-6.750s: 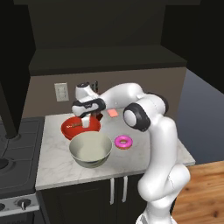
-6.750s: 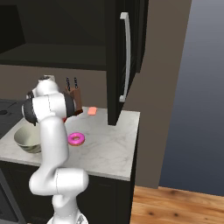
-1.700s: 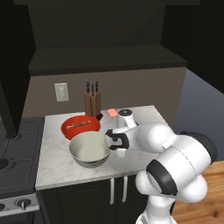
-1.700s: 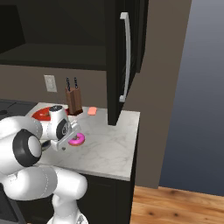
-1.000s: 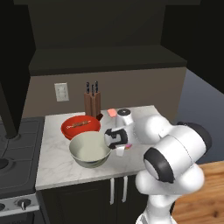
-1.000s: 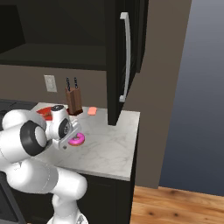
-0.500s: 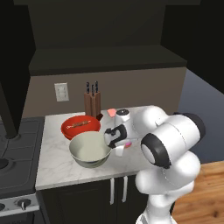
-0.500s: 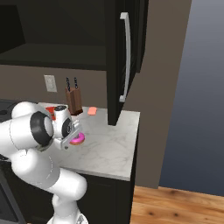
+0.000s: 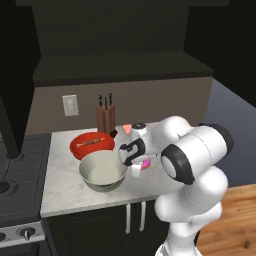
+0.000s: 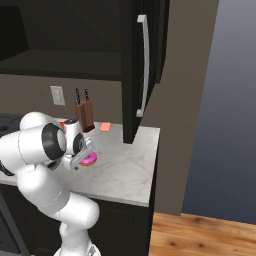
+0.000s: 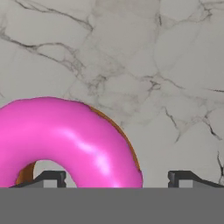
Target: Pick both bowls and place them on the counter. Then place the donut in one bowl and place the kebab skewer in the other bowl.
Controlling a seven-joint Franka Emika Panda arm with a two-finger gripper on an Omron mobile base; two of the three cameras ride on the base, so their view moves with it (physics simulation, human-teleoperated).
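Note:
The pink-iced donut (image 11: 65, 144) lies on the marble counter (image 11: 175, 87). My gripper (image 11: 117, 178) is open right over it: one fingertip (image 11: 50, 176) sits in the donut's hole and the other stands clear of its outer edge. In the left base view the gripper (image 9: 139, 167) points down beside the cream-grey bowl (image 9: 102, 171), with a bit of donut (image 9: 147, 164) showing. The red bowl (image 9: 91, 146) stands behind it, with the kebab skewer (image 9: 93, 142) lying inside. In the right base view the donut (image 10: 90, 159) peeks out beside the gripper (image 10: 81, 161).
A wooden knife block (image 9: 105, 120) stands against the back wall, with a small orange-pink thing (image 10: 105, 127) on the counter near it. The dark stove top (image 9: 20, 170) adjoins the counter on the left. A tall dark cabinet with a silver handle (image 10: 144, 65) rises at the counter's right.
The hand has risen slightly over the donut, and the arm has folded in closer to it. The jaws have narrowed slightly. Both bowls and the skewer are where they were.

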